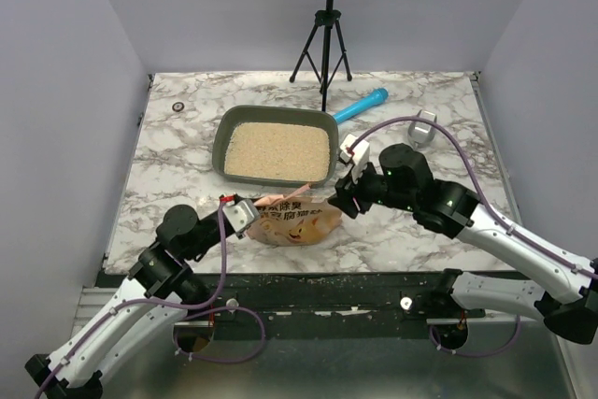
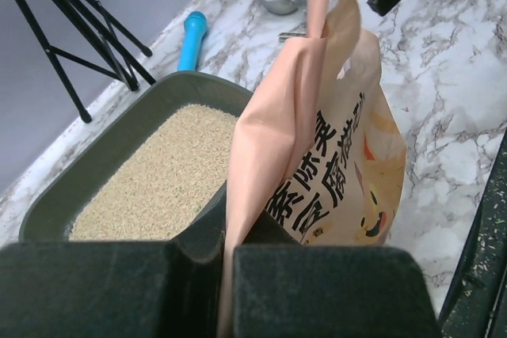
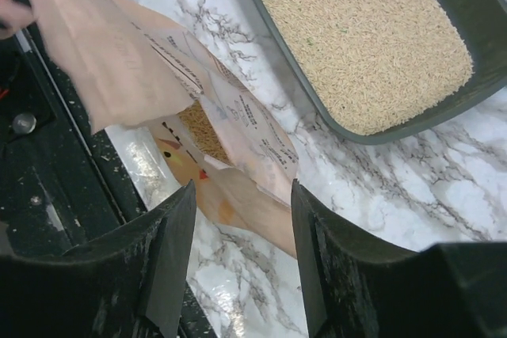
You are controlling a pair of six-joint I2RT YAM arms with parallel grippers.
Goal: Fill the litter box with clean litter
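My left gripper [image 2: 226, 255] is clamped on the top edge of the bag [image 2: 333, 156], keeping its mouth up, I judge, against spills. My right gripper [image 3: 242, 195] hangs spread apart above it, gripping nothing. At the bag's 12 o'clock sits the litter box [image 1: 222, 137], with clean litter [image 1: 277, 151] covering its floor.

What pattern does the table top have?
The table is white marble with grey veins; the top external view shows it best.
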